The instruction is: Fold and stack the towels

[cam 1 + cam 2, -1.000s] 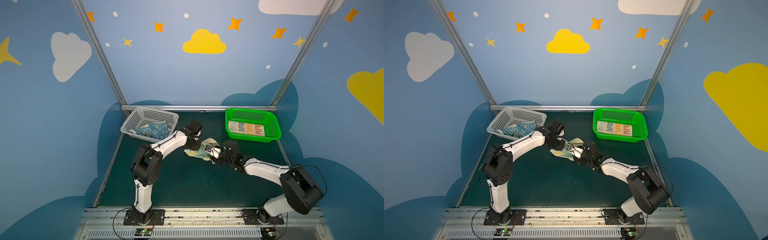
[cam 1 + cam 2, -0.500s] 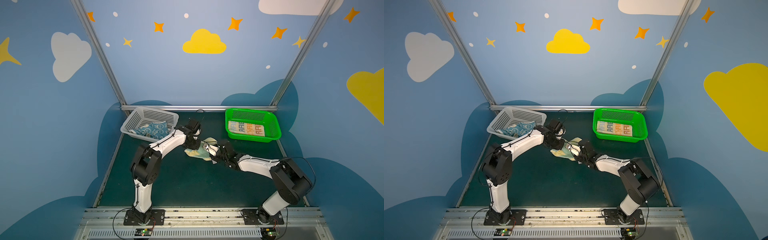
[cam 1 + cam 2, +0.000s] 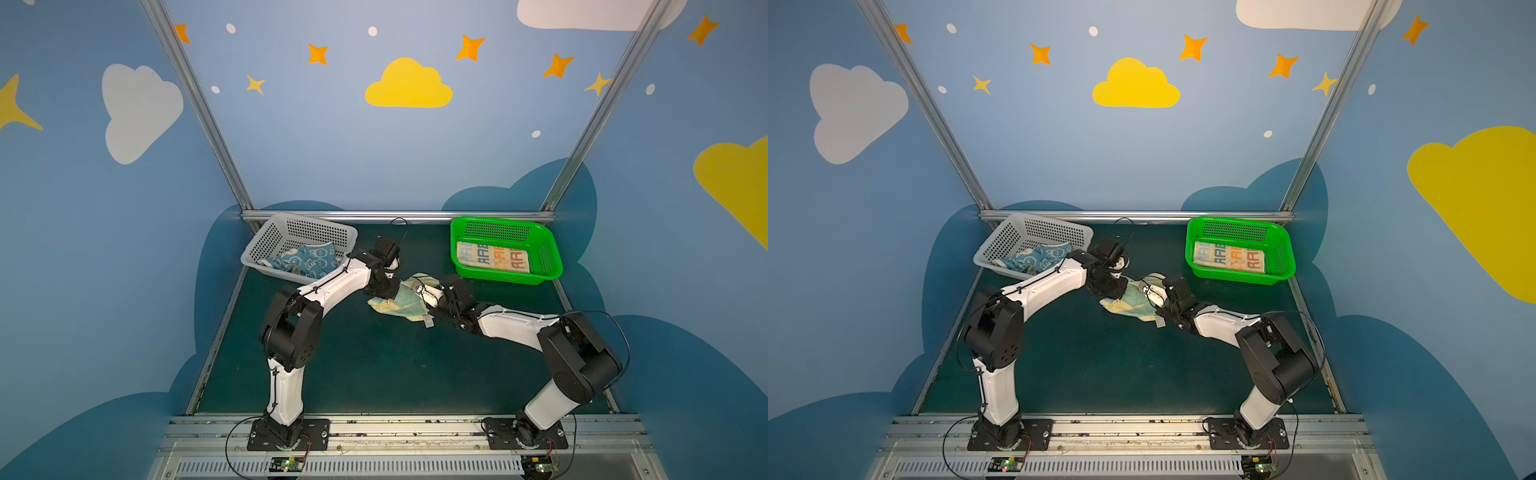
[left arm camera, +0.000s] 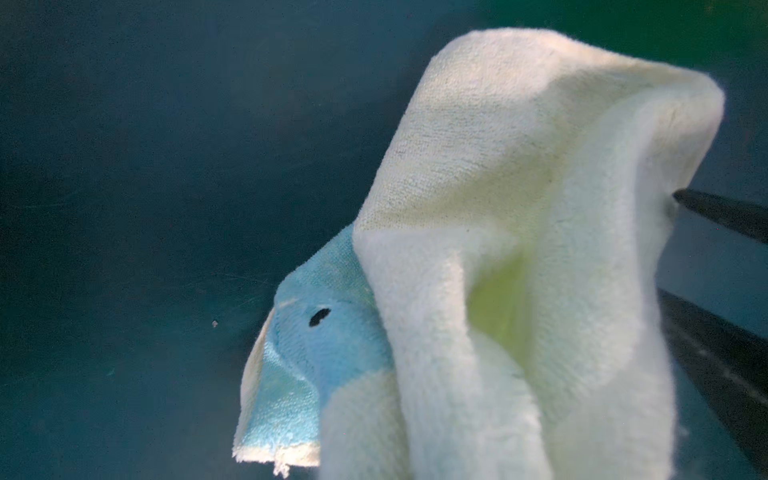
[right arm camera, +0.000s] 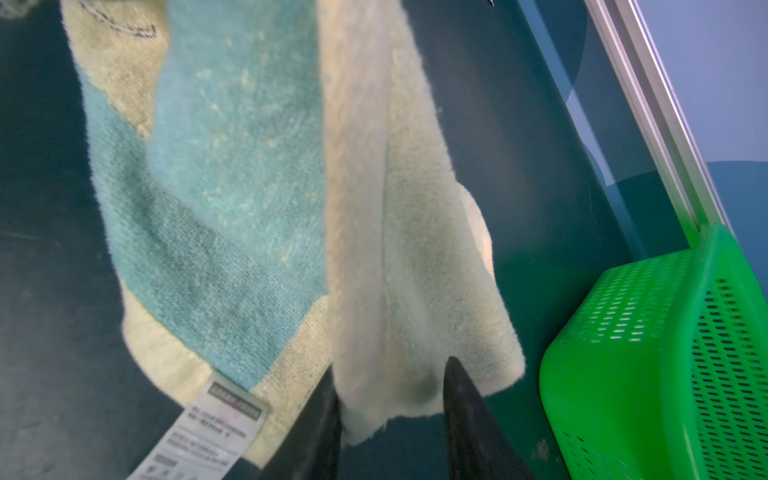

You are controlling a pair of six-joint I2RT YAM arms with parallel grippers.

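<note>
Now — pale yellow towel (image 3: 399, 302): crumpled on the green mat (image 3: 374, 365) mid-table between both arms, teal side showing, one flap lifted.
Left gripper (image 3: 387, 291): jaws partly apart at the towel's left end — in the left wrist view the cloth bunches up close to the lens.
Right gripper (image 5: 391, 368): jaws partly apart, one finger each side of the lifted flap's edge; a firm pinch cannot be told.
Care label (image 5: 216, 424): flat on the mat at the towel's near corner.
Striped towel (image 3: 492, 258): folded inside the green basket (image 3: 498, 220), back right.
Blue rabbit towel (image 3: 309, 259): rumpled in the grey basket (image 3: 307, 230), back left.
</note>
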